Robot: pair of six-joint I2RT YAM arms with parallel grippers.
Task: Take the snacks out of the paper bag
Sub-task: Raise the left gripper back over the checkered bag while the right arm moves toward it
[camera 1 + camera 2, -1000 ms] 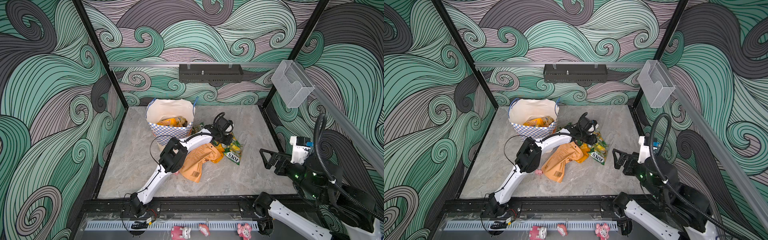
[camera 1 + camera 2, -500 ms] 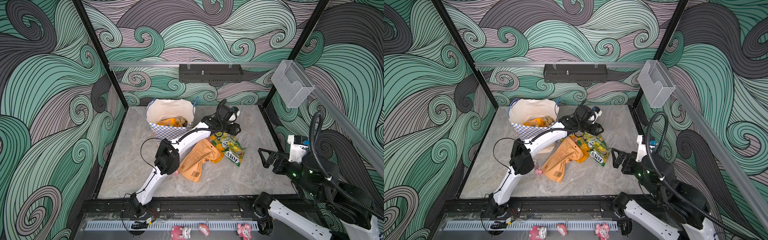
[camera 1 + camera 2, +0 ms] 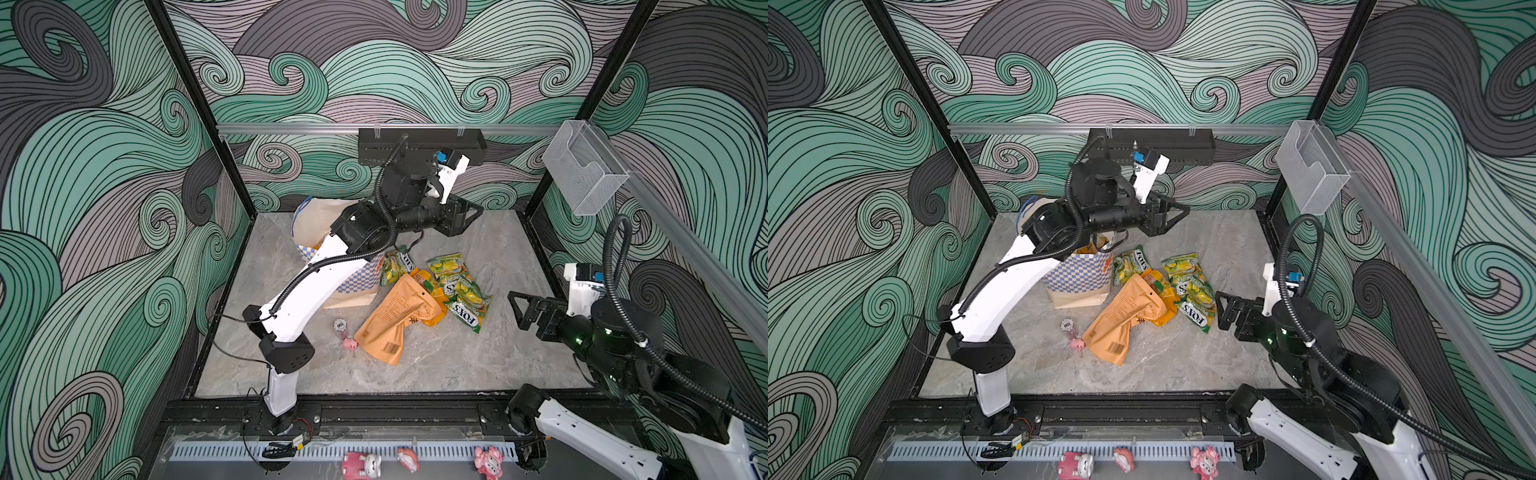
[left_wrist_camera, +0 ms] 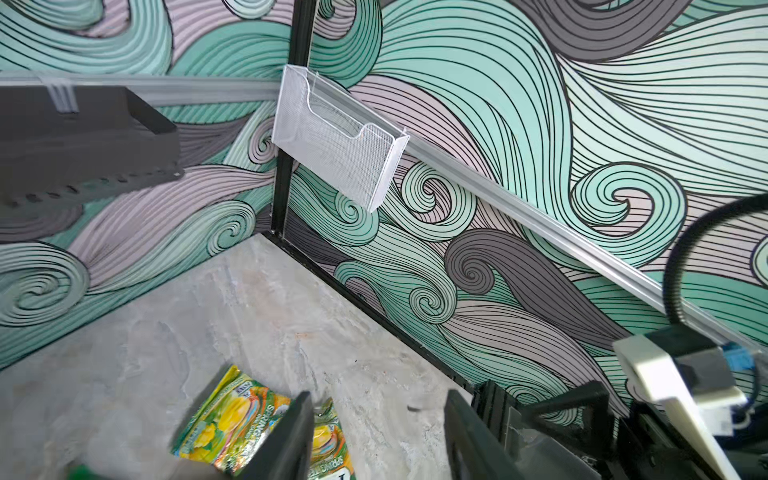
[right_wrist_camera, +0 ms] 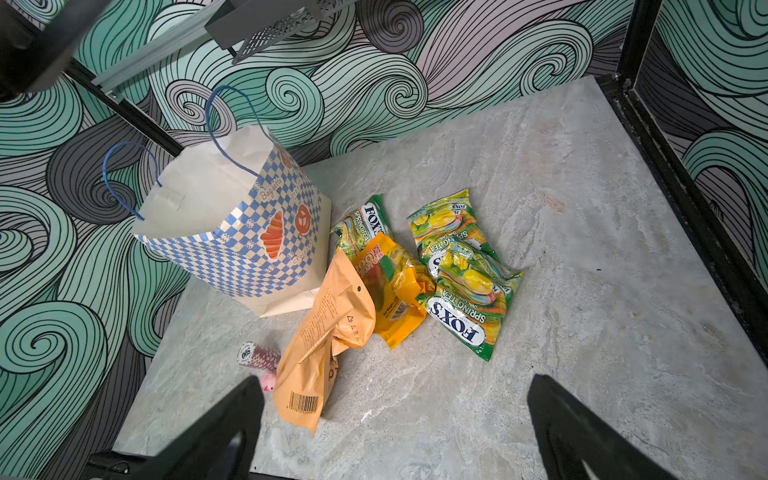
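Grey surface point(image 3: 457, 365) | FOX'S bags point(image 3: 461, 286) piled mid-frame beside paper bag point(image 3: 1077, 272), unloaded | left hand point(image 3: 467, 218) released upper centre, likely bag-bound | right hand point(image 3: 519, 311) spread, empty

Note the paper bag point(image 5: 237, 232): cream, with blue-and-white checks, orange marks, blue handles. You see green-yellow FOX'S bags point(image 5: 473, 291), a tan-orange barcoded pouch point(image 5: 332, 324), and a grey marbled worktop point(image 5: 561, 270).

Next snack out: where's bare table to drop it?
Free: the back right corner of the table, between the FOX'S bags and the walls; also the front strip between the tan pouch and the front rail. Crowded: right of the paper bag, where snacks overlap, and by the chip stack and pink pig.
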